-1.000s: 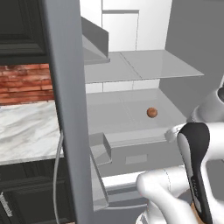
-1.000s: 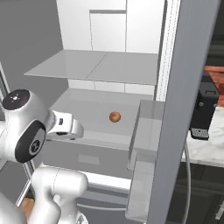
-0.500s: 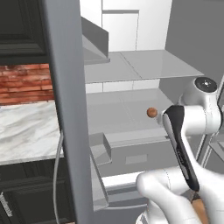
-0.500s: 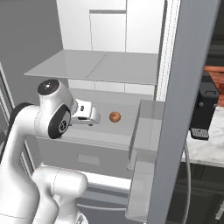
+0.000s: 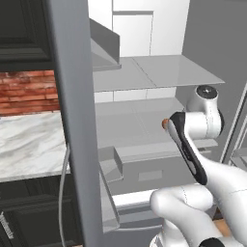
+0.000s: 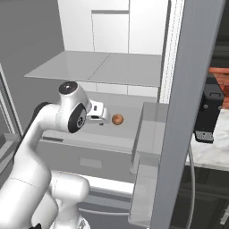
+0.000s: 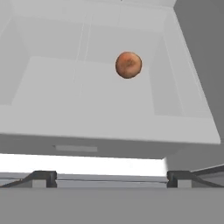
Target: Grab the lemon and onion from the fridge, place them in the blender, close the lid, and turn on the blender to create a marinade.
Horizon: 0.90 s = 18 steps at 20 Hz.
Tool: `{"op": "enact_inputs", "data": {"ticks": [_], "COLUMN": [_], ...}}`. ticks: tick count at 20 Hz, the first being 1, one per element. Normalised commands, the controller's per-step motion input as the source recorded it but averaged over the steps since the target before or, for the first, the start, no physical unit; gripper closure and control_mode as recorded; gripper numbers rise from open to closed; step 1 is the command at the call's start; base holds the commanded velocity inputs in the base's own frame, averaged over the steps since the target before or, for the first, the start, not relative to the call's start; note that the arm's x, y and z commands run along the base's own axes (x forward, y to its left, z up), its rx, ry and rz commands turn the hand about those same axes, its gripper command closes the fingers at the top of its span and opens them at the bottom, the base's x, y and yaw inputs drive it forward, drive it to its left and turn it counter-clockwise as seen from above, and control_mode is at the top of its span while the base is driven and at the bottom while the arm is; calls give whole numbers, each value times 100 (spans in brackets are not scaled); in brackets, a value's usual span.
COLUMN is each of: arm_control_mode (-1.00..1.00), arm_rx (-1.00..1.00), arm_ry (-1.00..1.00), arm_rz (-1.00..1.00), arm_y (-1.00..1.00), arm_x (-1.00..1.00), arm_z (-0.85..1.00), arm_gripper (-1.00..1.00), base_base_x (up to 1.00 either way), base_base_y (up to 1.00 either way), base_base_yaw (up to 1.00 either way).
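I see the onion (image 7: 128, 64) upper centre of my hand view, resting on a fridge (image 6: 94, 67) shelf. My gripper (image 6: 103, 117) sits just left of it, jaws spread wide, grasping nothing.

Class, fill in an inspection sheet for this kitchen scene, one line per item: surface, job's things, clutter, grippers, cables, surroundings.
Surface: pale grey fridge shelf, flat and bare around its one item.
Job's things: small reddish-brown round onion resting on that shelf.
Clutter: nothing seen.
Grippers: two-finger gripper open, beside the onion, not touching.
Cables: none seen.
Surroundings: open grey fridge door, red brick wall, black coffee machine on the marble counter.
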Motion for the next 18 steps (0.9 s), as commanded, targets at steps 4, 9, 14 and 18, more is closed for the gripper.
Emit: {"op": "enact_inputs", "data": {"ticks": [4, 9, 14, 18], "arm_control_mode": [-100, -100, -100, -100], "arm_rx": [0, 0, 0, 0], "arm_ry": [-5, 0, 0, 0], "arm_rz": [0, 0, 0, 0], "arm_y": [-20, -27, -18, -8], "arm_x": [31, 47, 60, 62], "arm_z": [-33, -12, -23, -29], "arm_gripper": [-100, -100, -100, -100], "base_base_x": [0, 0, 0, 0], "base_base_y": [0, 0, 0, 0], "base_base_yaw": [0, 0, 0, 0]}}
